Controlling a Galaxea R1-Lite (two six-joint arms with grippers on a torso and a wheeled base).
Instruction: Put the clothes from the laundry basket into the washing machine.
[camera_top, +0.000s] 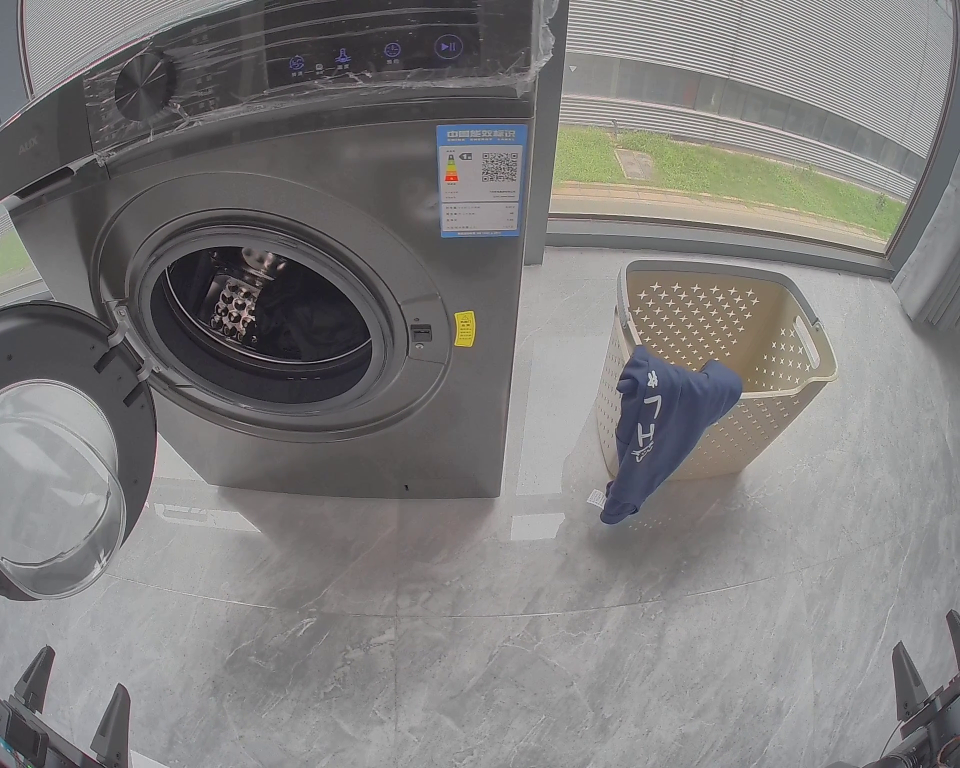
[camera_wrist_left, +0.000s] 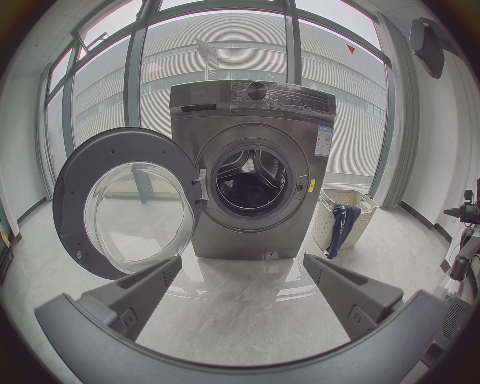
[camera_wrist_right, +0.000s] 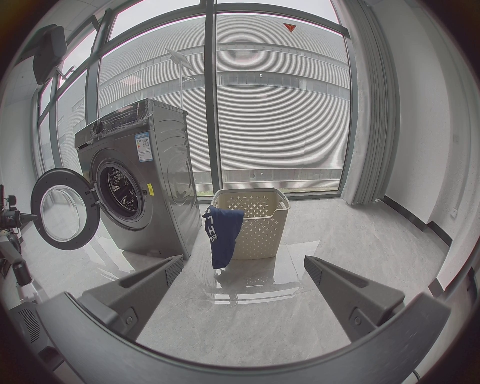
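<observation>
We note the washing machine (camera_top: 470, 400), door (camera_top: 60, 460) swung open, beside the laundry basket (camera_top: 725, 310). A navy garment (camera_top: 660, 420) hangs over the basket's near rim. Left tool (camera_wrist_left: 240, 280) and right tool (camera_wrist_right: 240, 280): fingers apart, holding nothing, well short of both.

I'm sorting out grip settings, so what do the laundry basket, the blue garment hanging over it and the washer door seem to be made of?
Laundry basket: rigid cream plastic, matte, judging by its moulded star-shaped holes.
Blue garment: soft fabric, probably a knit; it drapes limply over the rim.
Washer door: dark matte ring, likely plastic, around a clear glossy bowl, glass or plastic.
</observation>
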